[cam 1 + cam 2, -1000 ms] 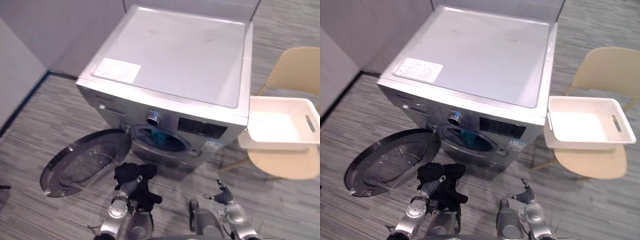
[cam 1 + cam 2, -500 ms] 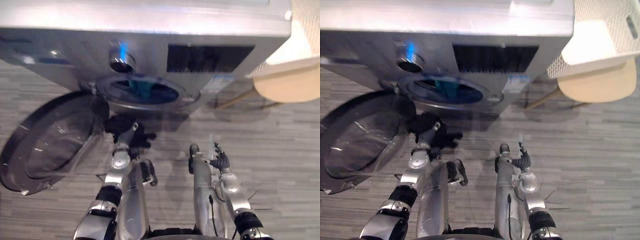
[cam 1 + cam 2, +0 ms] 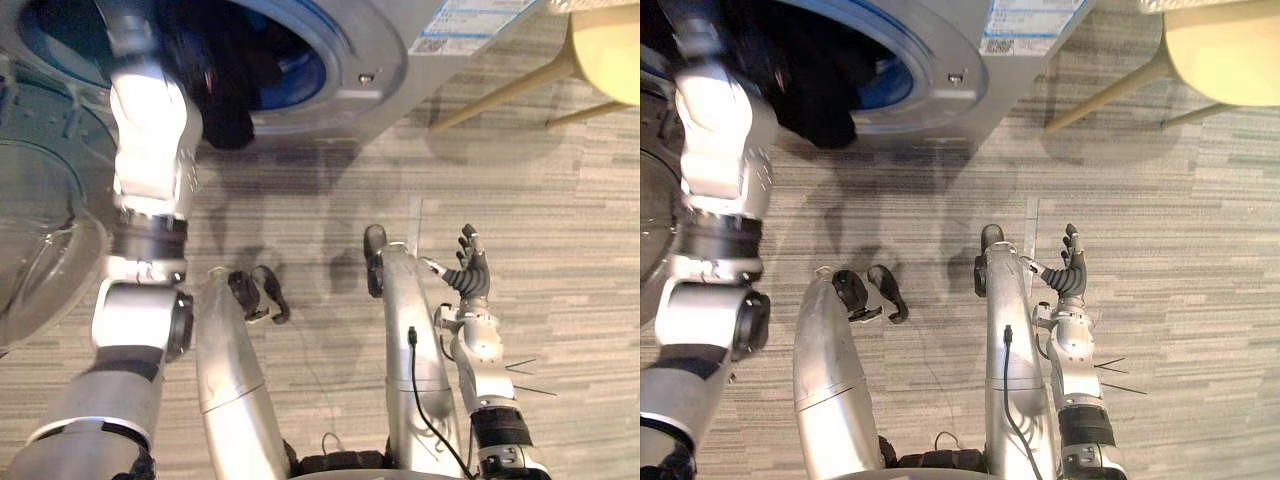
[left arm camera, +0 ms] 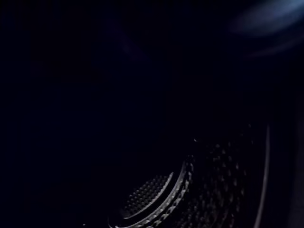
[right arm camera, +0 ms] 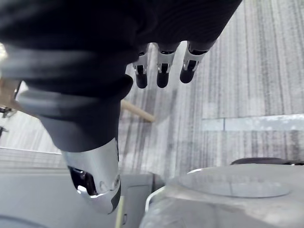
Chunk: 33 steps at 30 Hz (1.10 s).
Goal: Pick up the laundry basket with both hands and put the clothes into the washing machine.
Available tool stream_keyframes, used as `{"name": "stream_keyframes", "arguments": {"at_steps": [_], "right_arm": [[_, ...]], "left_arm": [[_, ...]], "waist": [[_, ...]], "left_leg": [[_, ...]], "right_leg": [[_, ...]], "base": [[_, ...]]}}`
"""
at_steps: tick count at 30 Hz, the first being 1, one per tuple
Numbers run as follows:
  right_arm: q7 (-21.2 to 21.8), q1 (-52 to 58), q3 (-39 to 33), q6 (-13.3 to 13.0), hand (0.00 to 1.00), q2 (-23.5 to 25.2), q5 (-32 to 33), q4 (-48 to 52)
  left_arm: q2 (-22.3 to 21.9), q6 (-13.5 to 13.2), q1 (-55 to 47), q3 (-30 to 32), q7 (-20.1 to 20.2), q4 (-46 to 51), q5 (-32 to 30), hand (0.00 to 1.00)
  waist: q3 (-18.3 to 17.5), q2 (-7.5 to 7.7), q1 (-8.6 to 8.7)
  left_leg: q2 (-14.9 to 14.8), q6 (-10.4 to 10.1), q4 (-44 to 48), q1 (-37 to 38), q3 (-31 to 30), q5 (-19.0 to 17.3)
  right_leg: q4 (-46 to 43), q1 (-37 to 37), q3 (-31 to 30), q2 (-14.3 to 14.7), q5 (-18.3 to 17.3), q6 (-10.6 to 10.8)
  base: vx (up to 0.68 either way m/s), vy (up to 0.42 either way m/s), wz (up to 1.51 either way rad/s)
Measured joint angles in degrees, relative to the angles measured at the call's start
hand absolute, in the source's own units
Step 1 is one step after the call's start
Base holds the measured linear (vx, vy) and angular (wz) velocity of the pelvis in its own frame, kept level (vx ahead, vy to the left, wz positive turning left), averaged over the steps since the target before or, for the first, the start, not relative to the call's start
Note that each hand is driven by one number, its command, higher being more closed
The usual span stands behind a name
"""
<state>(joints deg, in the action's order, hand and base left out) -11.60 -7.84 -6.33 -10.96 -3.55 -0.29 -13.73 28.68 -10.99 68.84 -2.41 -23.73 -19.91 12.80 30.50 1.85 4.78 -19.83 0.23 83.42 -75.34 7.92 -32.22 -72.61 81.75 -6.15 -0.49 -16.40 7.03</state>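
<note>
At far left, the left arm (image 3: 148, 130) enters the washing machine (image 3: 372, 45) drum, where a black garment (image 3: 228, 100) drapes over the lower rim. The left hand lies buried behind it, so its grasp cannot be told. Near right, the right hand (image 3: 468, 272) hangs above the floor (image 3: 560, 200), fingers loosely spread, holding nothing. Open door (image 3: 40, 230) at left; chair (image 3: 612, 50) far right.

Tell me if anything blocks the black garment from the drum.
Nothing visible does: the door hangs open to the side, and the black garment is at the drum opening, drooping over its lower rim.
</note>
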Motion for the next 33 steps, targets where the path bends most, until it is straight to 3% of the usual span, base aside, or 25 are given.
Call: {"name": "stream_keyframes", "arguments": {"at_steps": [5,10,11,14,16,20,23,24,29,33], "right_arm": [[1.92,2.11,0.13,-1.27,0.0,0.86,1.44,1.99],[3.07,3.33,0.14,-2.05,0.0,0.85,2.01,2.97],[3.19,3.62,0.14,-2.23,0.0,0.86,2.07,3.36],[3.73,3.78,0.12,-2.41,0.0,0.89,2.55,3.66],[4.28,3.78,0.31,-2.56,0.0,0.94,3.09,3.74],[6.49,3.78,0.56,-2.74,0.0,1.19,4.88,3.85],[8.23,3.83,0.54,-2.71,0.0,1.28,7.06,3.83],[9.57,3.87,0.53,-2.59,0.0,1.22,8.93,3.82],[11.86,5.22,0.58,-2.37,0.0,0.69,11.48,3.94],[11.92,7.23,0.79,-2.53,0.0,0.66,13.23,3.98]], "left_arm": [[3.19,-0.65,10.3,-4.08,-2.2,-0.03,-0.62,1.0],[4.63,-1.94,11.88,-6.53,-1.8,-1.25,0.66,1.0],[4.63,-2.33,13.03,-7.38,-1.42,-2.27,0.63,0.0],[4.59,-2.85,15.42,-9.45,-1.04,-6.6,-0.6,0.0],[4.01,-2.27,16.58,-10.46,0.5,-12.62,-4.8,0.0],[2.79,3.59,18.25,-11.7,8.8,-24.71,-19.25,0.0],[1.47,6.16,18.22,-11.58,13.39,-31.02,-25.52,0.0],[0.62,7.95,18.12,-11.52,17.36,-33.12,-29.38,0.0],[1.01,9.17,18.21,-10.34,20.56,-32.54,-34.99,0.0],[1.3,9.39,18.08,-10.29,21.1,-30.38,-33.27,0.0]], "waist": [[1.05,0.84,1.16],[1.07,0.85,1.11],[1.07,0.86,1.12],[1.11,0.93,1.26],[1.23,1.18,1.5],[1.43,1.61,1.79],[1.5,1.73,2.08],[1.5,1.74,2.1],[1.48,1.76,1.79],[1.48,1.74,0.94]], "left_leg": [[-0.6,0.0,0.48,-2.05,0.28,0.0],[-1.54,0.03,0.41,-2.87,0.69,-0.03],[-1.77,0.04,0.42,-3.48,0.55,-0.03],[-2.04,0.07,0.58,-4.71,0.52,-0.04],[-2.2,0.07,0.61,-4.73,0.44,-0.04],[-3.16,0.04,1.03,-5.57,0.15,-0.06],[-3.28,0.04,1.41,-6.09,0.03,-0.06],[-3.34,0.04,1.68,-6.42,0.0,-0.06],[-3.47,0.03,1.89,-6.64,-0.18,-0.06],[-3.2,0.05,1.89,-7.24,-0.92,-0.02]], "right_leg": [[-0.13,2.12,0.02,0.44,0.06,-0.01],[0.28,2.81,0.45,0.65,0.08,-0.02],[0.5,3.15,0.76,0.63,0.23,-0.02],[0.75,4.1,0.92,0.68,0.43,0.11],[0.76,4.13,0.98,0.85,0.43,0.11],[0.72,4.7,1.38,1.5,0.43,0.1],[0.24,5.22,1.46,1.56,0.42,0.1],[-0.06,5.58,1.42,1.61,0.42,0.1],[-0.25,5.7,1.59,1.56,0.38,0.16],[-0.32,5.7,2.31,1.14,0.41,-0.11]], "base": [[0.0,-0.004,-0.08],[-0.01,-0.001,-0.04],[-0.04,0.009,0.0],[-0.04,0.017,-0.04],[-0.02,0.015,-0.05],[-0.01,0.008,-0.08],[0.0,0.002,-0.01],[0.0,0.0,0.0],[-0.03,0.005,0.01],[-0.03,0.011,0.06]]}}
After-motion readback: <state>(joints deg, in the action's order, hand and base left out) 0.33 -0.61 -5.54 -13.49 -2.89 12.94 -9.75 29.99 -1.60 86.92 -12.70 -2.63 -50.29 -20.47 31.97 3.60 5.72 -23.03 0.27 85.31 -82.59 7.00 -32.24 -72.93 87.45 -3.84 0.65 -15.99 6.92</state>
